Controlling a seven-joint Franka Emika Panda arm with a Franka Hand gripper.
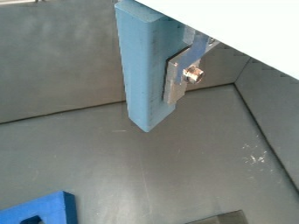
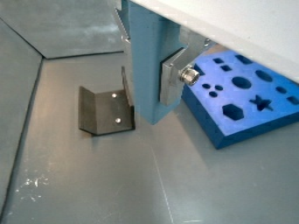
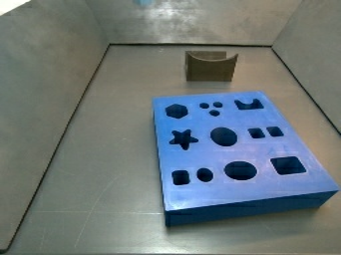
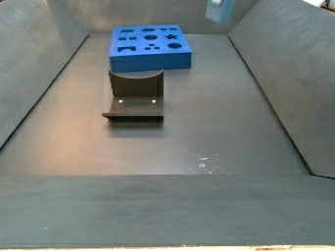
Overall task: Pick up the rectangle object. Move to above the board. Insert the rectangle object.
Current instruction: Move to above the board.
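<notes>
Holding the rectangle object (image 2: 149, 61) upright, pinched between its fingers (image 2: 173, 77), your gripper (image 1: 163, 74) hangs clear of the floor, so the pick-up looks done. You have yet to carry it above the board (image 2: 251, 109) lying beside it, past the fixture (image 2: 105, 109), and insert it.

The rectangle object (image 1: 142, 66) is a plain light blue, clamped in the gripper (image 1: 176, 74) between silver fingers (image 1: 177, 77). The board (image 3: 237, 149) is bright blue, patterned with dark cutouts: a star, circles, squares, ovals. The fixture (image 4: 135, 99) is dark against the grey floor (image 4: 170, 167), which carries a few pale specks
</notes>
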